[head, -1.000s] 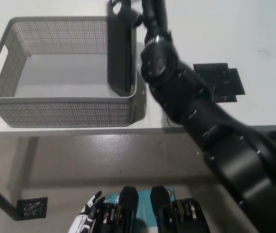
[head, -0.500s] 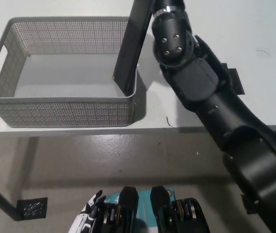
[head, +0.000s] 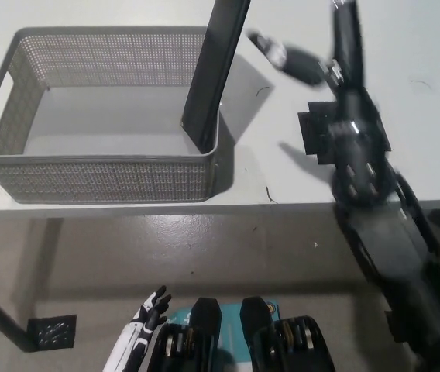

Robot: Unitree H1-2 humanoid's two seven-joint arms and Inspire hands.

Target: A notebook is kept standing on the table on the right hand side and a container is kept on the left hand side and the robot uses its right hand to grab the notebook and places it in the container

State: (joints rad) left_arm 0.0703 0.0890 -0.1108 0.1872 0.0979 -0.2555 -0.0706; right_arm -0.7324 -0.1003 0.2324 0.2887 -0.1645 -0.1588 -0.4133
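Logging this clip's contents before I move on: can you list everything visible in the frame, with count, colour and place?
Container: one, grey mesh basket with a handle cut-out, on the table's left part.
Notebook: one, black, standing tilted with its lower end inside the container's right end, leaning against the right wall.
Table: one, white, fills the upper part of the view.
Black mat: one, flat on the table, right of the container, partly hidden by the right arm.
Black tag: one small square, on the floor at lower left.
Floor: grey-beige, below the table edge.
Right hand: black, blurred, above the table to the right of the notebook, not touching it, fingers apart.
Left hand: white, resting at the lower left.
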